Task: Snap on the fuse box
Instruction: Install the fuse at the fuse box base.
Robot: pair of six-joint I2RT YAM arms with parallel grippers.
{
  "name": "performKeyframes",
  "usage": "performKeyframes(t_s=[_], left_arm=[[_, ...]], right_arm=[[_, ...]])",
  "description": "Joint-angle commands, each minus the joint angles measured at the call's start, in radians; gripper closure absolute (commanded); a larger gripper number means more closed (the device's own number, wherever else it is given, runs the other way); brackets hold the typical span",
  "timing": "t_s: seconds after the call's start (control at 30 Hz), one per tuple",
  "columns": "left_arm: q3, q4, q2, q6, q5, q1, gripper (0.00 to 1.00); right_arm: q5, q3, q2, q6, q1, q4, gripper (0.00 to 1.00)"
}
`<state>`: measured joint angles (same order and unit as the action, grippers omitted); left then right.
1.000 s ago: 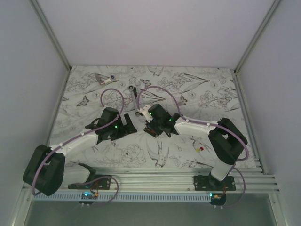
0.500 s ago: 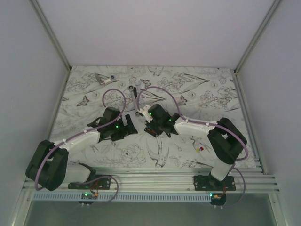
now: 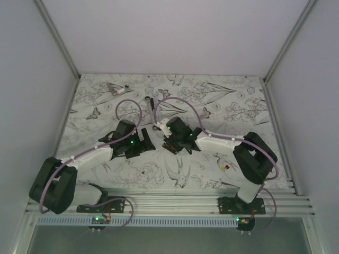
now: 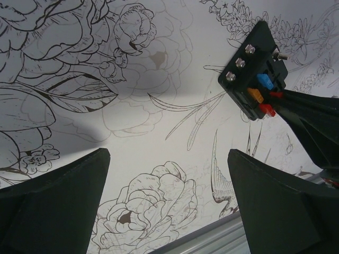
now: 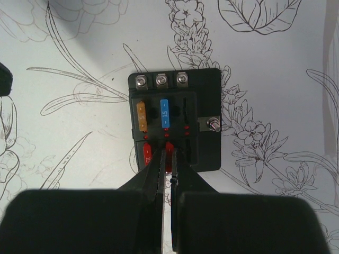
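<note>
Flat on table [image 3: 222,100], about mid-table: fuse box [image 5: 183,124], directly under right gripper [image 5: 168,159] and mostly hidden by that wrist in top view. Pincer there pinched nearly together, tips either side of red fuse [image 5: 169,151] in lower middle slot; looks clamped on it. Wide apart and holding nothing: left gripper [image 4: 167,153], hovering over bare cloth just left of fuse box, not touching it. Seated in slots: orange fuse [image 5: 141,116], blue fuse [image 5: 164,112], second red fuse [image 5: 148,154]. Upper right slot empty-looking. Three studs [image 5: 160,80] along far edge, side stud [image 5: 213,125] on right.

Step in hand, by judgement: pushing red fuse home in its slot. To do well:
- Keep red fuse upright and square to slot.
- Press straight down with no sideways lean, or blades may bind and fuse box may skid. Nothing seen pinning it to table.
- Worth setting left gripper against its left edge as a brace before pressing.
- Press until top sits level with second red fuse next door. Cannot tell from these views whether fully seated yet.
- Release by opening only slightly, then lift straight up so red fuse not dragged back out.
- Mind the neighbour: tips very close to second red fuse, easy to knock.
</note>
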<state>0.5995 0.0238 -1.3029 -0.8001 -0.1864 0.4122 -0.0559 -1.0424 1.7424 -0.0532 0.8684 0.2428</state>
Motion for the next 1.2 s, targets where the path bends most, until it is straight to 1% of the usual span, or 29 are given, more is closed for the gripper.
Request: performKeyframes(t_s=[0.0, 0.07, 0.2, 0.33, 0.5, 0.6, 0.77, 1.03, 1.17], left_arm=[[0.015, 0.02, -0.009, -0.008, -0.014, -0.007, 0.0], [0.012, 0.021, -0.003, -0.008, -0.015, -0.007, 0.0], [0.002, 0.019, 0.011, -0.008, -0.008, -0.007, 0.0], [0.003, 0.02, 0.012, -0.011, -0.008, -0.007, 0.0], [0.001, 0.02, 0.014, -0.012, -0.007, -0.007, 0.0], [0.0, 0.02, 0.012, -0.013, -0.009, -0.007, 0.0], [-0.004, 0.02, 0.018, -0.019, -0.008, -0.007, 0.0], [-0.014, 0.021, 0.022, -0.022, 0.004, -0.007, 0.0], [-0.014, 0.019, 0.023, -0.024, 0.002, -0.007, 0.0]], right_arm=[[-0.021, -0.004, 0.067, -0.017, 0.004, 0.067, 1.0], [-0.036, 0.002, 0.068, -0.014, -0.013, 0.084, 1.0], [-0.009, 0.02, 0.049, -0.021, -0.051, 0.102, 1.0], [0.021, 0.018, 0.053, -0.019, -0.051, 0.128, 1.0], [-0.017, 0.05, 0.037, 0.002, -0.051, 0.129, 1.0], [-0.009, 0.056, 0.027, 0.012, -0.051, 0.125, 1.0], [-0.048, 0.038, 0.073, 0.009, -0.042, 0.168, 1.0], [-0.021, 0.04, 0.092, 0.017, -0.042, 0.191, 1.0], [0.004, 0.039, 0.072, 0.014, -0.042, 0.182, 1.0]])
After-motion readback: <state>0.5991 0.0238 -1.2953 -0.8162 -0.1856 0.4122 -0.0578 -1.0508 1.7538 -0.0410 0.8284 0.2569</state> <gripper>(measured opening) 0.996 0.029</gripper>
